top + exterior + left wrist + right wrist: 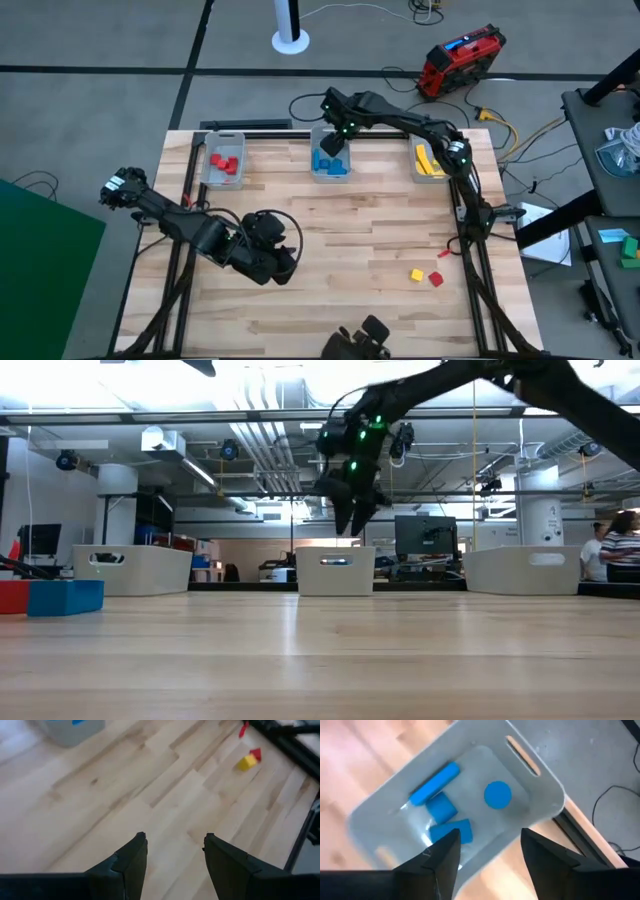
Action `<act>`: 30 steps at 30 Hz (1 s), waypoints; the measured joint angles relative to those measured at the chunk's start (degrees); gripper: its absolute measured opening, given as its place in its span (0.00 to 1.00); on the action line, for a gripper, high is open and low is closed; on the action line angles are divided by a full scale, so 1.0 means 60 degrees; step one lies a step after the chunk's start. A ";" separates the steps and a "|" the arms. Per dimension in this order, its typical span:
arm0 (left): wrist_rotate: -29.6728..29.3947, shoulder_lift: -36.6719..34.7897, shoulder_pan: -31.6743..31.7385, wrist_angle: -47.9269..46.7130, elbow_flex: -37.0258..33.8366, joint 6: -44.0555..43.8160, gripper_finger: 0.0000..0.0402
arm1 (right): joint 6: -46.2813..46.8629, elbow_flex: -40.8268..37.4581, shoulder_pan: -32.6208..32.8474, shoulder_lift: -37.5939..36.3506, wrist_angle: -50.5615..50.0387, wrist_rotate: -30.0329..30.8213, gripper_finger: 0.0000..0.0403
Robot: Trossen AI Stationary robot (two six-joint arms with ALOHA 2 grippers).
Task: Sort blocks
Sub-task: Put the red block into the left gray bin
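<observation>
From above, I see my right hand over the middle bin, which holds blue blocks; red blocks fill the left bin, yellow blocks the right, and two loose blocks lie on the counter. My left hand waits low. Its wrist view shows fingers apart, empty. My right wrist view shows fingers spread above the blue blocks.

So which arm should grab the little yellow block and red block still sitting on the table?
Probably the right. The small yellow block and small red block lie by the right arm's side. Its open hand hangs over the middle clear bin; the left hand is about as far away.
</observation>
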 joint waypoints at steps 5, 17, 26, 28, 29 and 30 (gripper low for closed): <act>0.0475 0.0004 0.0000 -0.0692 0.0000 -0.0305 0.43 | -0.0204 -0.0050 0.0414 -0.0859 -0.0643 -0.0081 0.45; 0.1669 0.0007 0.0012 -0.2101 0.0000 -0.0439 0.43 | 0.0157 -0.0807 0.2338 -0.4221 -0.1781 -0.0095 0.23; 0.3769 0.0007 0.0259 -0.3636 0.0000 0.0385 0.43 | 0.1060 -0.2297 0.3647 -0.6599 -0.1389 -0.0079 0.06; 0.3762 0.0007 0.0116 -0.3609 0.0000 0.1418 0.43 | 0.1273 -0.2680 0.3829 -0.6962 -0.1227 -0.0080 0.05; 0.3541 0.0007 -0.0012 -0.3612 -0.0002 0.1903 0.43 | 0.1350 -0.2861 0.3904 -0.7123 -0.1114 -0.0077 0.04; 0.3228 0.0007 -0.0141 -0.3612 -0.0004 0.2288 0.43 | 0.1424 -0.3048 0.3961 -0.7259 -0.1003 -0.0080 0.03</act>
